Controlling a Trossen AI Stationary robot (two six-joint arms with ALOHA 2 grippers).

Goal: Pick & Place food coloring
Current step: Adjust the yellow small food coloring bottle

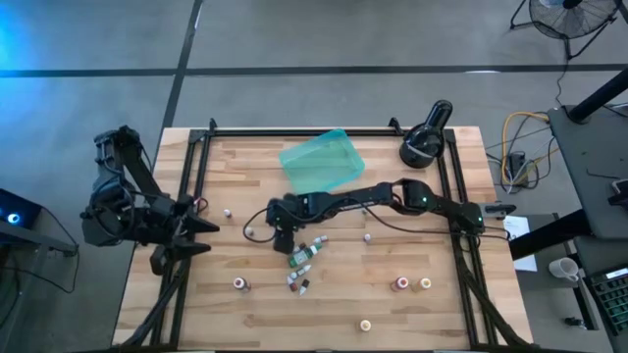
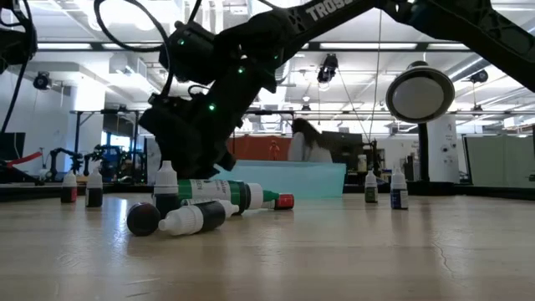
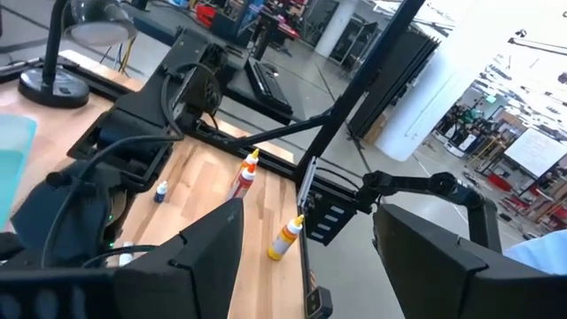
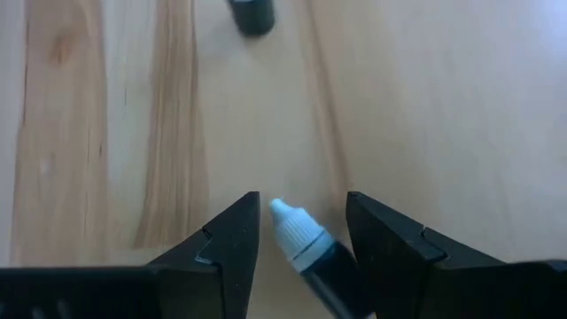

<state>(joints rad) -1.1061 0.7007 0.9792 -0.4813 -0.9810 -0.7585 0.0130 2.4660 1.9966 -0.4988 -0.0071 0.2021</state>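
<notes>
The right claw (image 1: 284,238) is reaching across the middle of the bench (image 1: 334,304) in the overhead picture, hanging just left of centre. In its own wrist camera a dark bottle (image 4: 310,252) with a white pointed cap is sitting between the two fingers (image 4: 221,244), slanted, its tip poking up past them; the jaws are standing partly apart on either side of it, and whether they are pressing on it I cannot tell.

Just below and right of that claw, a small cluster of food coloring bottles (image 1: 304,263) is lying on the wood near the frame's centre. From bench height, several of them (image 2: 213,205) are lying on their sides and one is standing upright beside the dark arm. Other bottles are standing scattered: two (image 1: 412,284) at lower right, one (image 1: 365,325) near the bottom edge, one (image 1: 240,284) at lower left.

The teal tray (image 1: 322,162) is sitting at upper centre, and a black round lamp (image 1: 424,142) at upper right.

The left claw (image 1: 191,235) is waiting at the bench's left edge, its fingers (image 3: 190,266) spread wide and holding nothing.
</notes>
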